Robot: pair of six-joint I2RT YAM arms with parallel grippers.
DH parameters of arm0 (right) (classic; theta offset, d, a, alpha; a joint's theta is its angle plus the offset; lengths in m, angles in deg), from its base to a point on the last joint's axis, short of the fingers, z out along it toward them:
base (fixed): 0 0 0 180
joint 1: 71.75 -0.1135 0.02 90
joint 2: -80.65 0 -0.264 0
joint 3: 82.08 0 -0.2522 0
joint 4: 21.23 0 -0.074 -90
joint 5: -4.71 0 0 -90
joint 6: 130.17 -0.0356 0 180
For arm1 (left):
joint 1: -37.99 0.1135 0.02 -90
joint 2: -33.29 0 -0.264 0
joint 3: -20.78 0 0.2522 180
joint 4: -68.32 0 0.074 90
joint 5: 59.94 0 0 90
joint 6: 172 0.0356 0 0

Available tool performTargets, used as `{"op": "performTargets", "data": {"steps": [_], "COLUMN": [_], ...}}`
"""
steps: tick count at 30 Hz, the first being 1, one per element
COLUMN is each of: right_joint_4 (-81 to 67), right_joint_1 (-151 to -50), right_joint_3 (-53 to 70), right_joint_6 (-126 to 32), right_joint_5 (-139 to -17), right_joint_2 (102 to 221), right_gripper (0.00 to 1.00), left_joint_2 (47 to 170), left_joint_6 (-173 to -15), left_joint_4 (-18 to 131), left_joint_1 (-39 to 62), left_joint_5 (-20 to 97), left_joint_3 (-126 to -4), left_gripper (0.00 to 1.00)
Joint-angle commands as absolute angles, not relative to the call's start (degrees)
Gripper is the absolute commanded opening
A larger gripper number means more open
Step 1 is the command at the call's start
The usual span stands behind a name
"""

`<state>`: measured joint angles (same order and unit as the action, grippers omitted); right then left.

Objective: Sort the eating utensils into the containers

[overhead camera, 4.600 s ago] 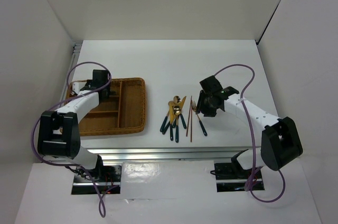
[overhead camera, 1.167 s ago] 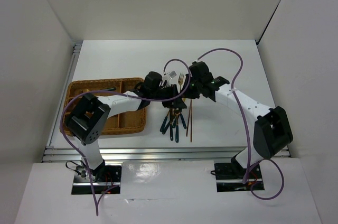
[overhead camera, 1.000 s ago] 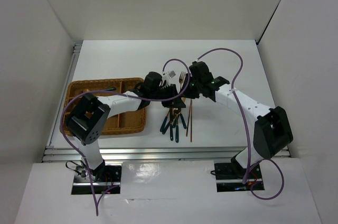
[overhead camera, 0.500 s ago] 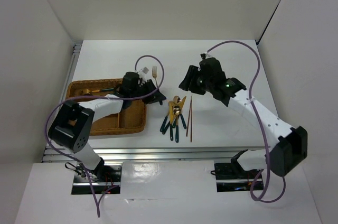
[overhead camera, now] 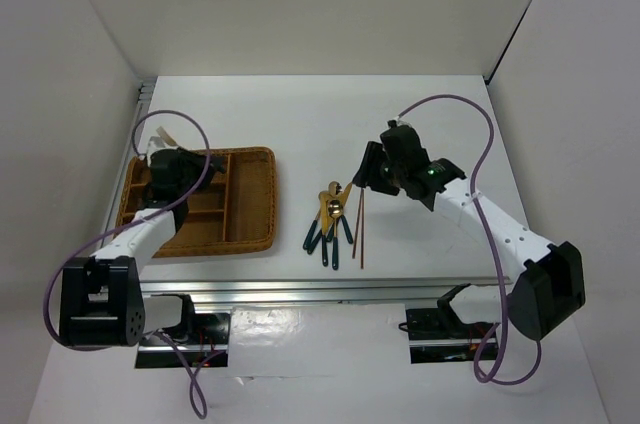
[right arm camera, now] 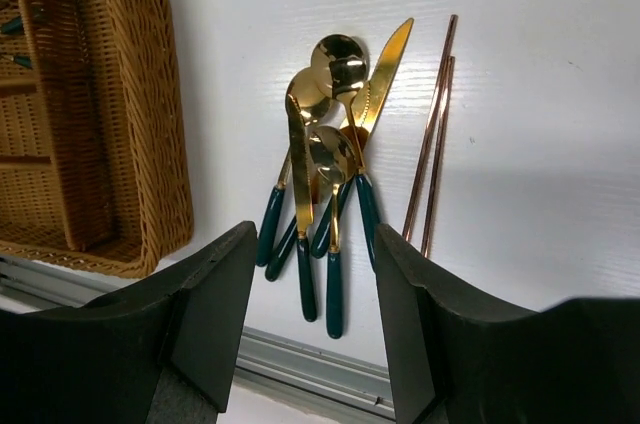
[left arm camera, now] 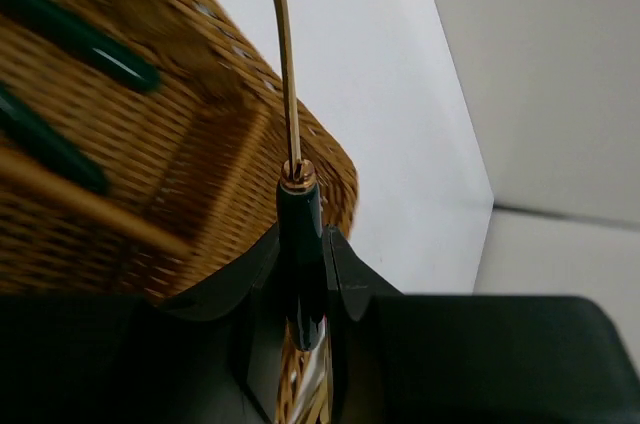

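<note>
On my overhead feed the left arm reaches to the 10 o'clock corner of the woven tray (overhead camera: 272, 194), and my left wrist feed shows the left gripper (left arm camera: 303, 244) with its fingers drawn narrow, clamped on the dark teal handle of one utensil (left arm camera: 287, 94). Its thin gold stem rises toward 12 o'clock and runs off the top edge, so I cannot tell which kind of head it carries. Below it the tray is brown wicker with upright dividers, and two more glossy teal handles (left arm camera: 75, 32) lie in its compartments, blurred in this view. The tray sits at the 9 o'clock side of the white table (overhead camera: 320, 114). At the table's middle, toward the 6 o'clock edge, lies the unsorted pile (right arm camera: 335, 144): overlapping spoons and knives with mirror-bright gold heads fanned toward 12 o'clock and slim teal handles gathered toward 6 o'clock. Just at the pile's 3 o'clock lies a pair of thin reddish-brown chopsticks (right arm camera: 435, 134), side by side and nearly parallel, apart from the gold heads. The right gripper (overhead camera: 366, 172) hangs above the table at about 2 o'clock from the pile, its black fingers (right arm camera: 215, 314) spread wide with nothing between them; through the gap I see the pile's handles.
</note>
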<state>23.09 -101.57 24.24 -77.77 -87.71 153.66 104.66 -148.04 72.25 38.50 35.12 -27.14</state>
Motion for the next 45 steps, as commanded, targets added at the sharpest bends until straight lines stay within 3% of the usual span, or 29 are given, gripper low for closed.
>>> {"op": "performTargets", "data": {"steps": [1, 8, 10, 21, 25, 31, 41, 45], "right_joint_4": [21.5, 22.1, 22.1, 21.5, 21.5, 20.4, 19.2, 18.6], "right_joint_1": [-101.3, -101.3, -101.3, -101.3, -101.3, -101.3, -101.3, -101.3], "right_joint_3": [23.9, 24.4, 24.4, 25.1, 25.1, 26.2, 27.3, 27.3], "right_joint_6": [-76.7, -76.2, -76.2, -76.7, -77.3, -77.3, -75.7, -75.1], "right_joint_5": [-88.4, -88.4, -88.4, -88.4, -88.4, -87.8, -85.6, -84.5], "right_joint_2": [153.9, 157.5, 157.5, 159.8, 159.8, 160.9, 163.9, 165.7], "right_gripper": [0.58, 0.57, 0.57, 0.56, 0.56, 0.56, 0.53, 0.53], "left_joint_2": [104.5, 106.6, 108.0, 113.9, 115.1, 115.7, 107.7, 103.4], "left_joint_6": [-152.7, -156.2, -159.7, -171.0, -171.0, -169.0, -162.7, -156.2], "left_joint_4": [73.9, 71.6, 67.8, 59.0, 58.2, 56.7, 51.0, 55.6], "left_joint_1": [42.7, 45.2, 45.2, 45.2, 45.2, 45.2, 45.2, 45.2], "left_joint_5": [29.5, 23.3, 21.6, 17.3, 19.2, 21.2, 25.8, 35.7], "left_joint_3": [-26.6, -28.6, -30.4, -35.6, -36.8, -38.6, -40.4, -40.4], "left_gripper": [0.28, 0.27, 0.22, 0.26, 0.34, 0.52, 0.59, 0.61]}}
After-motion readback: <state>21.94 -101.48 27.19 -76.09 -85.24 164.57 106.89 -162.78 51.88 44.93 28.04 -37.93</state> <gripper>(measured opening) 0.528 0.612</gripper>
